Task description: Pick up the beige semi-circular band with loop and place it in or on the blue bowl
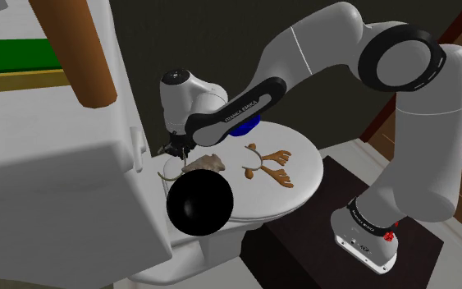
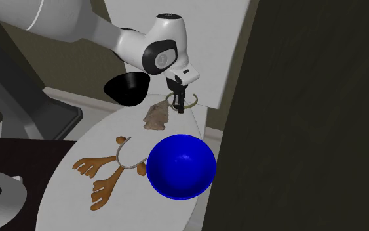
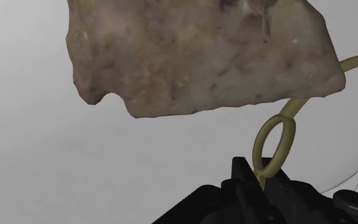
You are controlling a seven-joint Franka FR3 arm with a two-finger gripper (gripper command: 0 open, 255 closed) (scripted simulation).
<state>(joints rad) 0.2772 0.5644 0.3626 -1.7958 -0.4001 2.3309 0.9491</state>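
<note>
Wrist view: end effector point(image 3: 260, 184) pressed together on the band point(image 3: 257, 147), pinching it at its loop. The rock point(image 3: 203, 57) lies just ahead.

Shoulder view: end effector is low over the toilet lid point(image 1: 299, 185), with the rock just beside it.

Second exterior view: blue bowl point(image 2: 181, 166) sits well apart, nearer the camera than the rock.

Judgement: the grip is thin. Lift straight up, clear the rock, then carry slowly to the bowl.

From my seat, the arm covers most of the blue bowl point(image 1: 248, 128) in the shoulder view. At the wrist the rock point(image 3: 196, 57) is cut off at the edge, the band point(image 3: 274, 143) too, and its loop's lower end vanishes into the gripper point(image 3: 260, 183), probably clasped.
</note>
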